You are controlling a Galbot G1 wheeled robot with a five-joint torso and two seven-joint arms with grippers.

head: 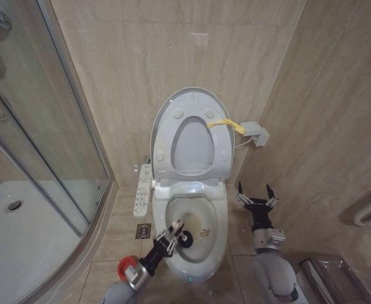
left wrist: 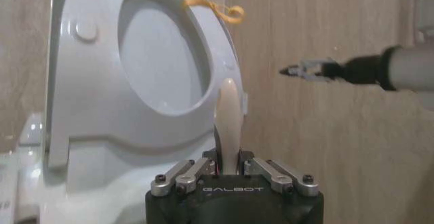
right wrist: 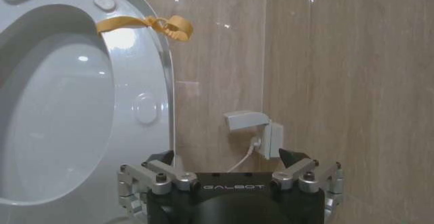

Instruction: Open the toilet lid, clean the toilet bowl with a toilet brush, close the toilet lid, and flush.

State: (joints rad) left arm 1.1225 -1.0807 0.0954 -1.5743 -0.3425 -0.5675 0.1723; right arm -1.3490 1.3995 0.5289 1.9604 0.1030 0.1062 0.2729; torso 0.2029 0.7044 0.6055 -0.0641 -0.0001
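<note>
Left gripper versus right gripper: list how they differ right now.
The left gripper is shut on the toilet brush inside the toilet bowl; the right gripper is open, empty and beside the bowl. Both share metal fingers on black bodies.

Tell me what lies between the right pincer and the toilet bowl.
Head view: only bare floor tile between the open right pincer and the toilet bowl.
</note>
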